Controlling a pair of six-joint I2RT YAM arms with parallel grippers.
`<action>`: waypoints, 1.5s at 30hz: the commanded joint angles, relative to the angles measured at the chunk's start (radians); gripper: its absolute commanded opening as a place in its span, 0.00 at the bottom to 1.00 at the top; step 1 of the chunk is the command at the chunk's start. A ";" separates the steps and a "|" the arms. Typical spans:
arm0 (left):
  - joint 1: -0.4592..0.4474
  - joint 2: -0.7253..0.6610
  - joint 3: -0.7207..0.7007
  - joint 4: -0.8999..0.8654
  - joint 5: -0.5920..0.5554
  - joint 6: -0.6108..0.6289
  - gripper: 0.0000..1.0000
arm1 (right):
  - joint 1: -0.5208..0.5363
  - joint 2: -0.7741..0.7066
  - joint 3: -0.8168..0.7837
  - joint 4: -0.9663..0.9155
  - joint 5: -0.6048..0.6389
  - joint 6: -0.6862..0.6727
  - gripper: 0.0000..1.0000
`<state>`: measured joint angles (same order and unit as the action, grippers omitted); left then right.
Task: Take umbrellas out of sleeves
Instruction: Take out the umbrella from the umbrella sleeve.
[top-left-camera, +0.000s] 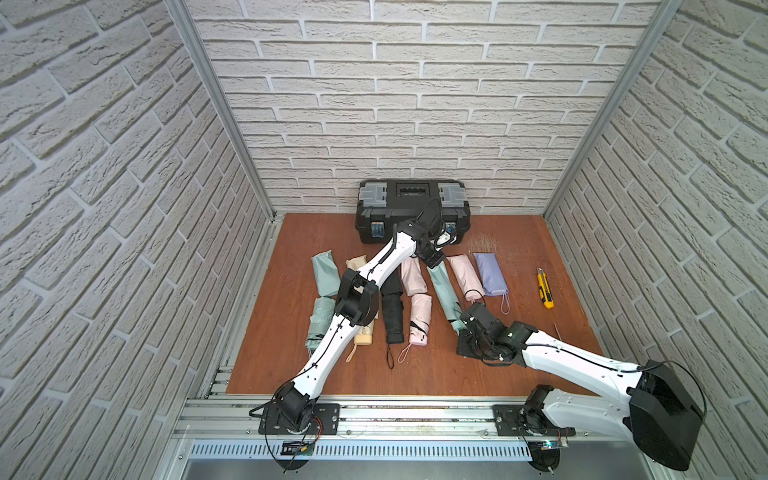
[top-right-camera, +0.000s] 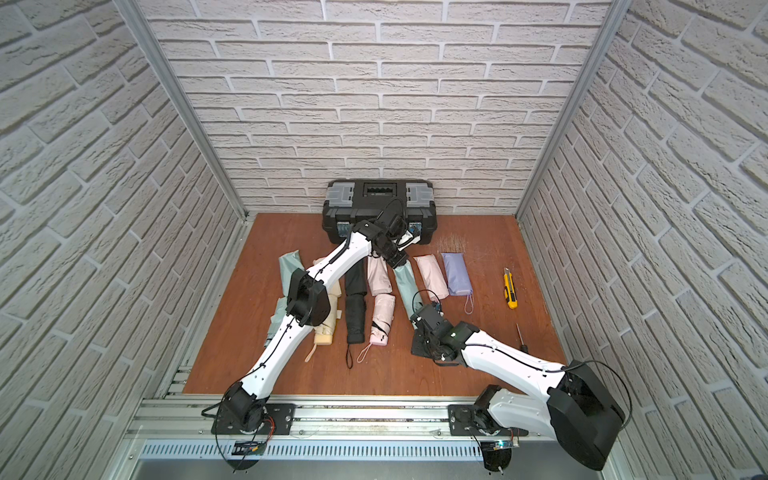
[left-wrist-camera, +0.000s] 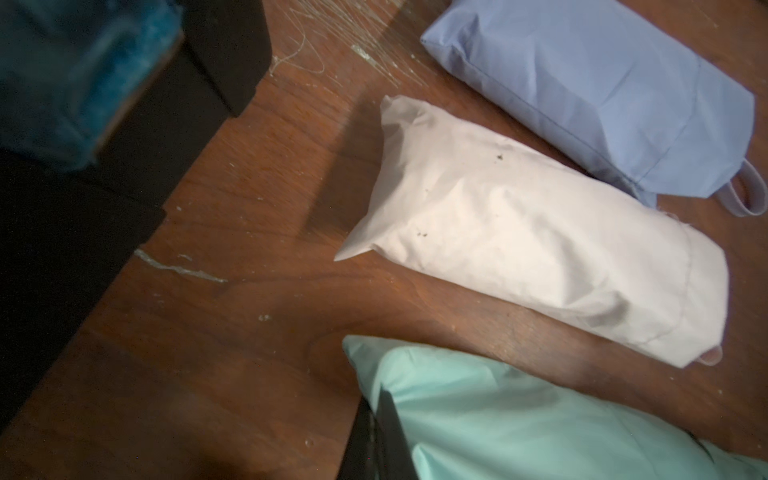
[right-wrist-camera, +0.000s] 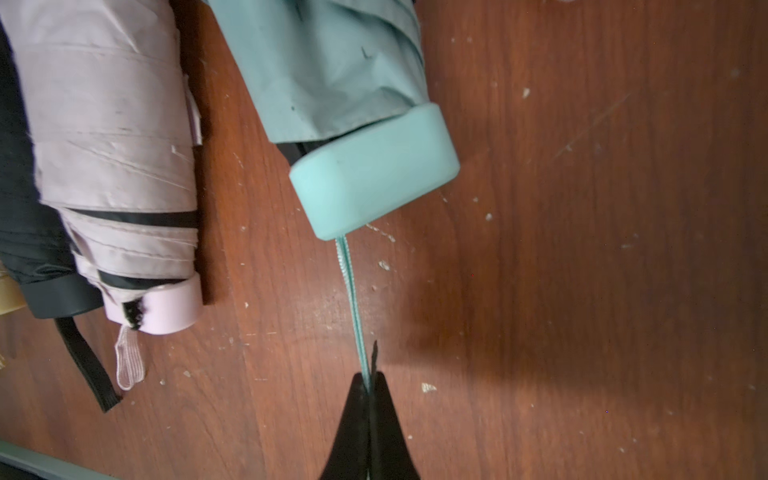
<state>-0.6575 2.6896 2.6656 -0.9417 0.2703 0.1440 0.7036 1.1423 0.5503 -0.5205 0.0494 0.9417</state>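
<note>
Overhead and wrist views of a brick-walled cell with a brown wooden counter (top-left-camera: 519, 365) and a row of folded umbrellas.

My left jaws are clenched on the far, closed end of the mint sleeve (top-left-camera: 441, 289). They look to be pinning it so the pouch cannot slide along with what is inside. My right jaws are clamped on the thin mint wrist loop (right-wrist-camera: 353, 299), which runs taut from the stubby handle (right-wrist-camera: 374, 174) of the mint umbrella (right-wrist-camera: 340, 62). The loop is the one slim part my jaws can close on; the handle is too broad. The two arms oppose each other along the umbrella's length, so I judge this to be the draw-out step. How much fabric is inside the sleeve I cannot tell.

Beyond it in the row, a pink sleeve (left-wrist-camera: 540, 249) and a lavender sleeve (left-wrist-camera: 582, 91) lie plump and unopened.

Room to move:
- Toward the near edge, the bare counter in front of my right jaws is open, a good line for pulling.
- A bare pink umbrella (right-wrist-camera: 116, 145) lies just beside the mint handle, so drifting that way would nudge it.
- A black toolbox (top-left-camera: 411, 199) stands close behind my left jaws against the back wall, leaving little retreat.
- A yellow box cutter (top-left-camera: 545, 289) and a screwdriver (top-left-camera: 559, 332) lie off to my right, well apart.
</note>
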 joint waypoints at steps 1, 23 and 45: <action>0.010 0.008 0.039 0.073 -0.038 0.037 0.00 | 0.015 -0.024 -0.022 -0.042 -0.016 0.025 0.03; 0.008 0.007 0.039 0.085 -0.091 0.054 0.00 | 0.047 -0.047 -0.043 -0.033 -0.013 0.061 0.03; -0.001 -0.012 0.037 0.116 -0.135 0.074 0.60 | 0.064 -0.053 -0.055 -0.027 0.001 0.080 0.03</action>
<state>-0.6559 2.6904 2.6804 -0.8413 0.1379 0.2047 0.7570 1.0901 0.5102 -0.5461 0.0402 1.0115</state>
